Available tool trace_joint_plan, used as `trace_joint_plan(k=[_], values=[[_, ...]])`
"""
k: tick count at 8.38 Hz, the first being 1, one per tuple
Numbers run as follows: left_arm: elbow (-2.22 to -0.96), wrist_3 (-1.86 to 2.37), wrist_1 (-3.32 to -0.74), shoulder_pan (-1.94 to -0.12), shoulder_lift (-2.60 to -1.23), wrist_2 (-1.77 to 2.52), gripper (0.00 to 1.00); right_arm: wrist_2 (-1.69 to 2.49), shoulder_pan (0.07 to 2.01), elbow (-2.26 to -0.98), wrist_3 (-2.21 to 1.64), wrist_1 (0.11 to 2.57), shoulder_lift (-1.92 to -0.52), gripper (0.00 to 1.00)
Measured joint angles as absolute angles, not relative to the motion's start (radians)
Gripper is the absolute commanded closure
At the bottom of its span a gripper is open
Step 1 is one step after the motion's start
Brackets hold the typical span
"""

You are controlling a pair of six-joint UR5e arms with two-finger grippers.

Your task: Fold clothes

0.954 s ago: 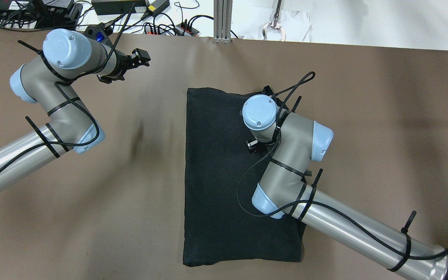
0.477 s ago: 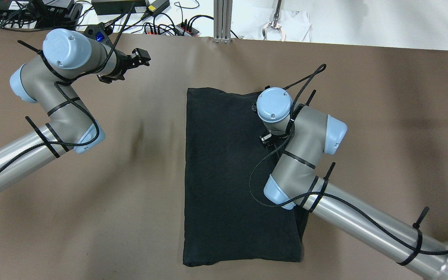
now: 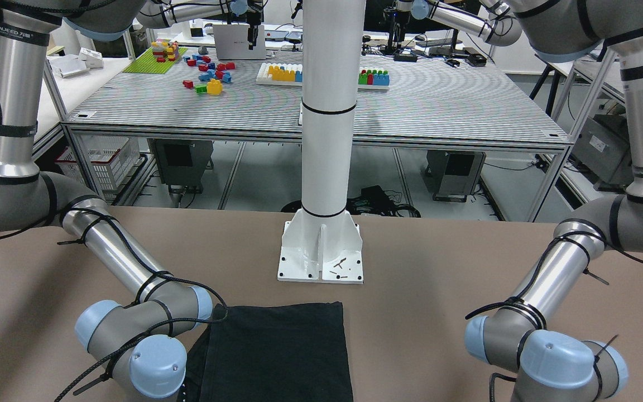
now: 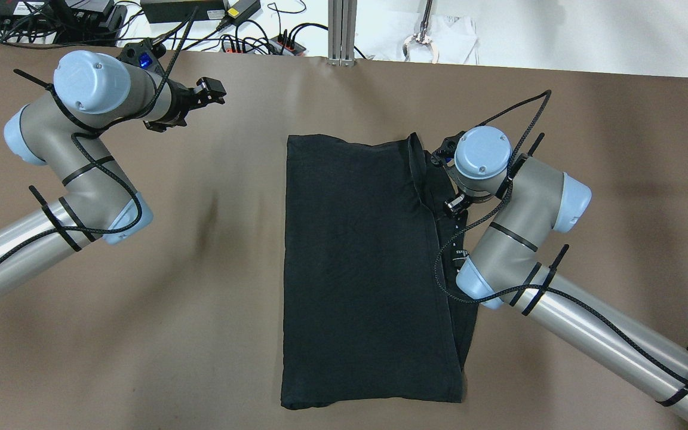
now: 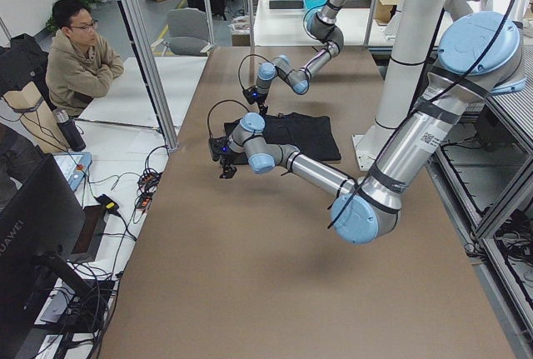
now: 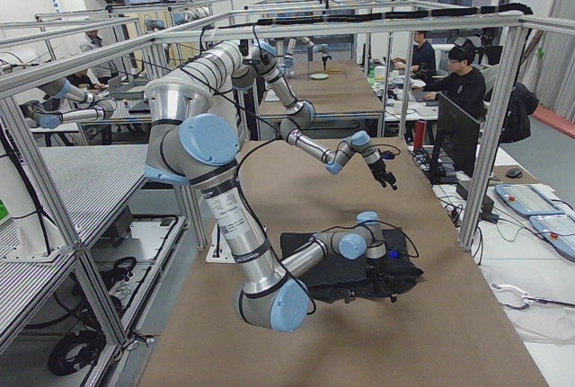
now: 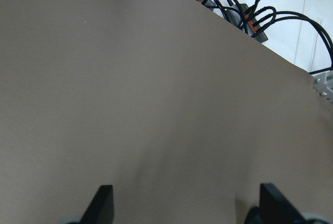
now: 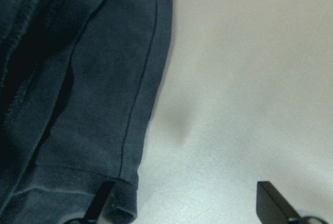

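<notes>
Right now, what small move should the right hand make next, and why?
Probably lower and close on the right hem of the black knit garment: the open right hand hovers over that edge, where a strip sticks out past the folded panel.

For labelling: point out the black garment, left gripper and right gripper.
black garment (image 4: 356,269): overhead view, middle of top layer.
left gripper (image 4: 212,94): overhead view, between fingertips.
right gripper (image 8: 187,203): right wrist view, between fingertips.

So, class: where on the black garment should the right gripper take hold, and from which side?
Probably take the garment by its hemmed right edge, coming in from the table beside it: the edge lies flat and exposed, and the open right gripper hangs astride it.
</notes>
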State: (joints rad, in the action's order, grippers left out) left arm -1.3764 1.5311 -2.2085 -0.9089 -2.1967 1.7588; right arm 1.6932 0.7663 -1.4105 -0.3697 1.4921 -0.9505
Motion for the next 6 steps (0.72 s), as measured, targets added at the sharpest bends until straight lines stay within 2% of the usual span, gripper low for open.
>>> trace_joint_plan(k=[3,6], values=[[-1.394,1.532,-2.206,-0.907,-2.184,1.757,0.0,1.719,0.785,-1.452,-0.376,1.609,-0.874,0.05],[-1.397,1.531,-2.207,-0.907,-2.178,1.758,0.0,1.723,0.768,-1.367,-0.52,1.621,-0.762,0.05]])
